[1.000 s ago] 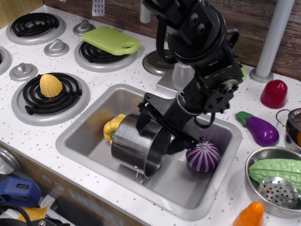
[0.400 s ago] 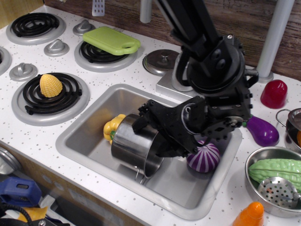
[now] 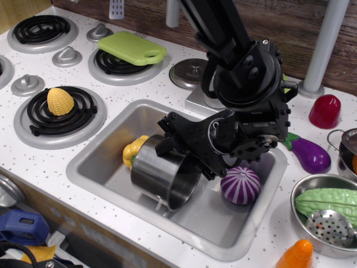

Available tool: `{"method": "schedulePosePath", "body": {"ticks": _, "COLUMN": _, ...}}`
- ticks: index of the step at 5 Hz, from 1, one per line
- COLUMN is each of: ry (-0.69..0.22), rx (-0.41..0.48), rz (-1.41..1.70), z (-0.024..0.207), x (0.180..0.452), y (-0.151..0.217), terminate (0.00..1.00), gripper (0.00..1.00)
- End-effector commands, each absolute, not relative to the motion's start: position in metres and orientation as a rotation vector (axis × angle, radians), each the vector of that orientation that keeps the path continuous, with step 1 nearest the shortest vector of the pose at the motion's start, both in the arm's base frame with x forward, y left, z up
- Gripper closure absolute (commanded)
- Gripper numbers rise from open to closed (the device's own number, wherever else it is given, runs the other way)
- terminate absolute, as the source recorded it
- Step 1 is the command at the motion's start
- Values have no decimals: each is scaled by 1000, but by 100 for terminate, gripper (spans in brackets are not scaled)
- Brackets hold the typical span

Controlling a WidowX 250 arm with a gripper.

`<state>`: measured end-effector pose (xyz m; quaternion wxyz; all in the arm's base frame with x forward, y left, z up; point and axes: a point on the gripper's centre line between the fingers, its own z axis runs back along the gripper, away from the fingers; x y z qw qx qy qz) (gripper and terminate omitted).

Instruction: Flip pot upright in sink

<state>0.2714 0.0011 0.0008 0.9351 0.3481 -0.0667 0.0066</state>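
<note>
steel pot [image 3: 162, 180] tilted in sink [image 3: 100, 153]

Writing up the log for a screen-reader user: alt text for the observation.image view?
A black robot arm's gripper reaches into the sink and grips the rim of the pot, which lies tipped on its side. A yellow pepper sits behind the pot and a purple striped ball to its right.

The pot [image 3: 163, 178] is tipped on its side in the sink [image 3: 106, 148], with a pepper [image 3: 133, 151] tucked just behind-left and an onion [image 3: 240, 185] off right. The gripper [image 3: 187, 149] is parked at its upper rim.
</note>
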Motion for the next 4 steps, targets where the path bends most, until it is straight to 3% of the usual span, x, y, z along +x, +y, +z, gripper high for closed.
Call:
{"method": "schedulePosePath", "body": {"ticks": 1, "ry": -150, "rx": 667, "rz": 37, "z": 11, "x": 277, "y": 4, "terminate": 0, "gripper": 100}}
{"method": "schedulePosePath", "body": {"ticks": 4, "ry": -59, "rx": 412, "rz": 47, "z": 23, "x": 280, "y": 4, "terminate": 0, "gripper": 100}}
